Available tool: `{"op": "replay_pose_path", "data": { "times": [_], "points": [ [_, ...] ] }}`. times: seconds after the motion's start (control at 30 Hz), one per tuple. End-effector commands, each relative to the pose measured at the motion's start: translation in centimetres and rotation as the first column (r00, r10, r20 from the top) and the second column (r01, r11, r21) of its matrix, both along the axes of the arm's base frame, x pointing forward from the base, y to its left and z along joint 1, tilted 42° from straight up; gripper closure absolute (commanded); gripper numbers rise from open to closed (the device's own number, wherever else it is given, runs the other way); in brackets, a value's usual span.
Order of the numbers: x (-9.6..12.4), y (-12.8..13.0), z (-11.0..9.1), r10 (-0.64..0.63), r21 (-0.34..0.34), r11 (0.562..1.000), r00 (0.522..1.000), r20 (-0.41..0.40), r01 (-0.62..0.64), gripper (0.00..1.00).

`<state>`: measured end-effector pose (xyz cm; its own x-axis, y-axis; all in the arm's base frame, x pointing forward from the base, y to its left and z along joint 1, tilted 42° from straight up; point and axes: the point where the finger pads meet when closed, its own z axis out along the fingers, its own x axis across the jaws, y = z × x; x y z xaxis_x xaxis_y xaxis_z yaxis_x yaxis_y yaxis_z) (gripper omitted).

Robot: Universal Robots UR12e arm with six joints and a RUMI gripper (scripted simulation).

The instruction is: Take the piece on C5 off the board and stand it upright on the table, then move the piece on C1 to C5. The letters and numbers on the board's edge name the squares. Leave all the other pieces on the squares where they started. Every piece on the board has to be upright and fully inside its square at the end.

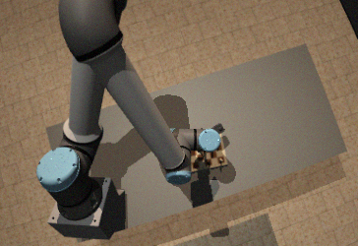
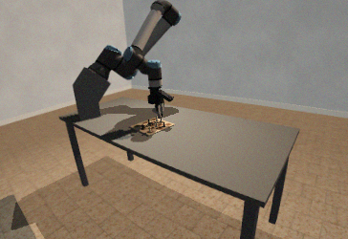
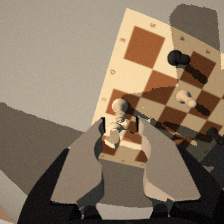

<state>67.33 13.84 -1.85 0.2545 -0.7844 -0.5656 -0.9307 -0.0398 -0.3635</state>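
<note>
Over the corner of the chequered board (image 1: pixel 223 164) (image 2: pixel 167 126) (image 3: pixel 120 161) nearest squares A5 to C5, the claw (image 2: pixel 160 116) (image 3: pixel 120 117) points down, its fingers parted by a narrow gap and gripping nothing. A pale piece (image 3: pixel 119 106) with a round head, the task's piece, appears on C5 just beyond the fingertips. More pale shapes show between the fingers; whether they are its lower part or a second piece cannot be told. The piece on C1 cannot be made out.

Farther along the board, a black piece (image 3: pixel 177 58) is by the edge marked 4, and another pale piece (image 3: pixel 185 97) lies inward of it. A dark piece (image 3: pixel 215 134) is partly visible at the right of the wrist view.

The board lies flat on the grey surface (image 1: pixel 275 99) (image 2: pixel 215 154) (image 3: pixel 50 55), crossed by the shadow of the arm (image 1: pixel 140 104) (image 2: pixel 147 31). The arm's dark pedestal (image 1: pixel 55 221) (image 2: pixel 91 98) stands at one end. Around are a tan tiled floor (image 1: pixel 236 16) (image 2: pixel 143 199) and plain, pale walls (image 2: pixel 229 34).
</note>
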Motion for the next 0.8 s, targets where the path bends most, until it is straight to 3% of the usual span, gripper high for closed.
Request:
{"op": "replay_pose_path", "data": {
  "times": [0.0,0.77],
  "points": [
    [0.35,0.63,-0.78,-0.001,-0.001,1.000,1.000,0.001,0.001,0.78],
    [0.47,0.91,-1.11,-0.001,-0.001,1.000,1.000,0.001,0.001,0.78]
  ]
}}
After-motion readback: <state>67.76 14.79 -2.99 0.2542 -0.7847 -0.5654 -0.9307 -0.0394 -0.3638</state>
